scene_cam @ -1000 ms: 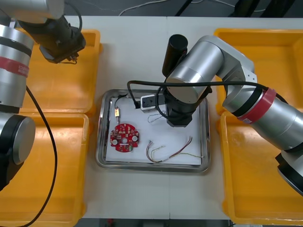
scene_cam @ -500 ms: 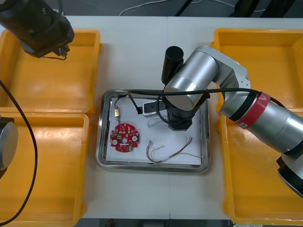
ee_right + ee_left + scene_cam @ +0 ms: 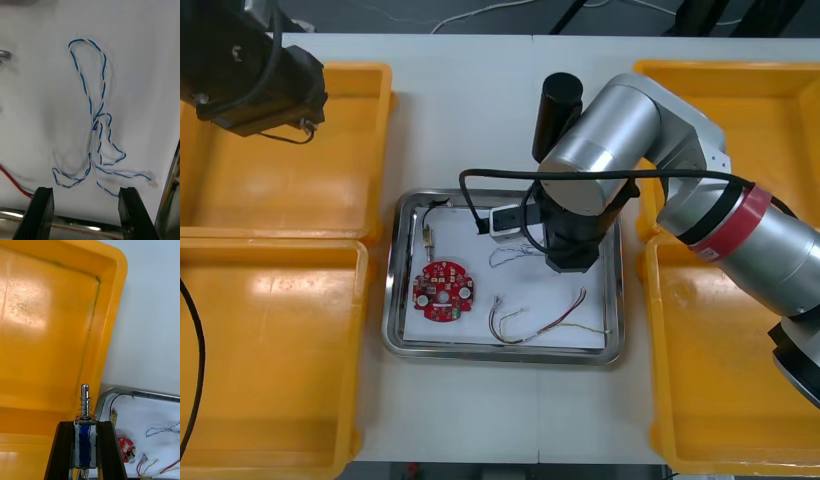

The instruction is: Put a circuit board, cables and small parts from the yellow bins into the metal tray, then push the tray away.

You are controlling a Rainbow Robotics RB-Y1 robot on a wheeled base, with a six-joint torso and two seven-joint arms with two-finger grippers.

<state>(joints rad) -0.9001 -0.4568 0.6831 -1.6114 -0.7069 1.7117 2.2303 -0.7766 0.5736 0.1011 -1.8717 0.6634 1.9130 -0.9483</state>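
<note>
My right gripper [image 3: 86, 198] hangs open low over the metal tray [image 3: 402, 330]. The twisted blue and white cable [image 3: 95, 120] lies loose on the tray's white inside, just beyond its fingers [image 3: 40, 210]. In the front view this cable [image 3: 512, 256] lies beside the right wrist [image 3: 570, 245]. A round red circuit board [image 3: 444, 291] and a red and yellow cable [image 3: 542, 320] also lie in the tray. My left gripper [image 3: 85, 427] is shut on a small metal part [image 3: 85, 401] with a blue body, spring and pin, above the far left yellow bin [image 3: 45, 333].
A black cable [image 3: 442, 205] with a small metal end curls along the tray's far left corner. Two yellow bins [image 3: 275, 350] flank the tray on the left and two [image 3: 740, 380] on the right. The right arm's elbow spans the tray's far right side.
My right gripper has opened and let the blue and white cable drop onto the tray. The left arm has shifted leftward over the far left bin, still holding the small metal part.
</note>
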